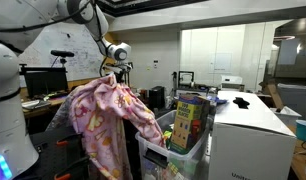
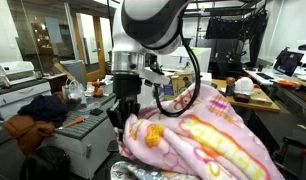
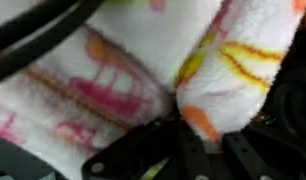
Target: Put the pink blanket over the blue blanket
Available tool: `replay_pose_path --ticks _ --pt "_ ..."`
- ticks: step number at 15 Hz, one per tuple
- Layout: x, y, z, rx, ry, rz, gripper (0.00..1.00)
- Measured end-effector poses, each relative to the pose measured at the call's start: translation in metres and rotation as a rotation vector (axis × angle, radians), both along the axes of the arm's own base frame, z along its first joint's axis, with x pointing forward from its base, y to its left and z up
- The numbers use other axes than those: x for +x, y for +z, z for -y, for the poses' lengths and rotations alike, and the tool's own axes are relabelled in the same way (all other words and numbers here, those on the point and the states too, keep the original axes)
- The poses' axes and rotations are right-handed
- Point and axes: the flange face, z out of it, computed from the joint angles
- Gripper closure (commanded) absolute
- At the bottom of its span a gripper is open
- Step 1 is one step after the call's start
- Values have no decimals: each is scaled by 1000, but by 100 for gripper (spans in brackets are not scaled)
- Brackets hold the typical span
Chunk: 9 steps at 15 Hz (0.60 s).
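The pink blanket (image 1: 105,120), fleece with yellow and darker pink swirls, hangs in a long drape from my gripper (image 1: 112,72), which holds it up in the air. In an exterior view it spreads wide below and beside the gripper (image 2: 128,112) as a big heap of pink blanket (image 2: 208,140). The wrist view is filled with the pink blanket (image 3: 113,70), and my gripper (image 3: 193,128) is shut on a fold of it. A strip of the grey-blue speckled blue blanket (image 2: 138,172) shows under the pink one, mostly hidden.
A white cardboard box (image 1: 248,130) and a bin of colourful boxes (image 1: 188,122) stand beside the hanging blanket. A desk with a monitor (image 1: 43,80) is behind the arm. Dark clothes lie on a white cabinet (image 2: 43,108), with desks (image 2: 255,98) further back.
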Motion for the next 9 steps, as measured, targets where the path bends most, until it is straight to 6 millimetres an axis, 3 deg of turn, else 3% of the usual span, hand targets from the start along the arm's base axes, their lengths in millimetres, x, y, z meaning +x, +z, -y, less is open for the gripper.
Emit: replay_pose_path --ticks 9 --pt "42 -36 3 151 -162 285 97"
